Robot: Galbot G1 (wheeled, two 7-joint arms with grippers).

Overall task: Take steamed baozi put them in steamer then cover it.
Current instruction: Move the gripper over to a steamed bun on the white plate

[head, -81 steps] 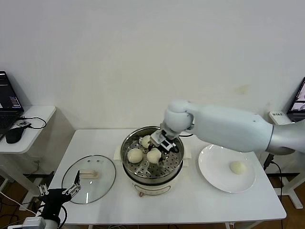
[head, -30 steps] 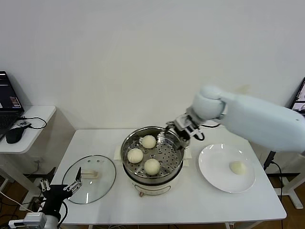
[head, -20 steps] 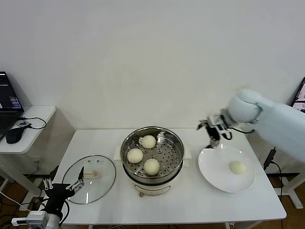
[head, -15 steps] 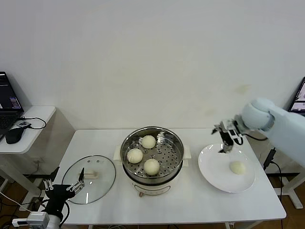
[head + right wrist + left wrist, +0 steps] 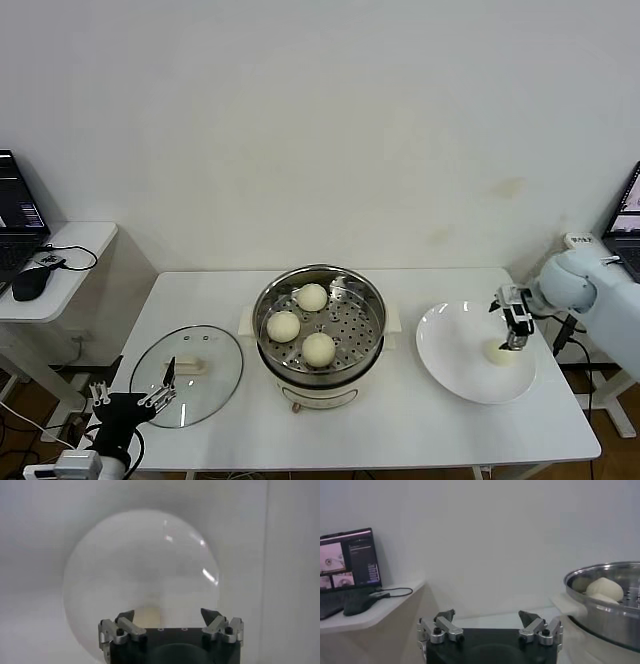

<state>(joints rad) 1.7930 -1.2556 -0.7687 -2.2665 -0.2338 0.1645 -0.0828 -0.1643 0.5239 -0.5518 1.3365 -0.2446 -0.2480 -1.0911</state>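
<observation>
Right gripper (image 5: 515, 330) wide open, empty, over plated baozi (image 5: 499, 352).

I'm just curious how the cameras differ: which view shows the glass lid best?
The head view: the glass lid lies flat and whole on the table, left of the steamer, with its handle plain to see. The left wrist view looks past it toward the steamer and the wall, and the right wrist view faces the white plate; neither shows the lid.

No readable text here: the laptop screen (image 5: 347, 555) at far left shows lines of writing, too small to make out.
</observation>
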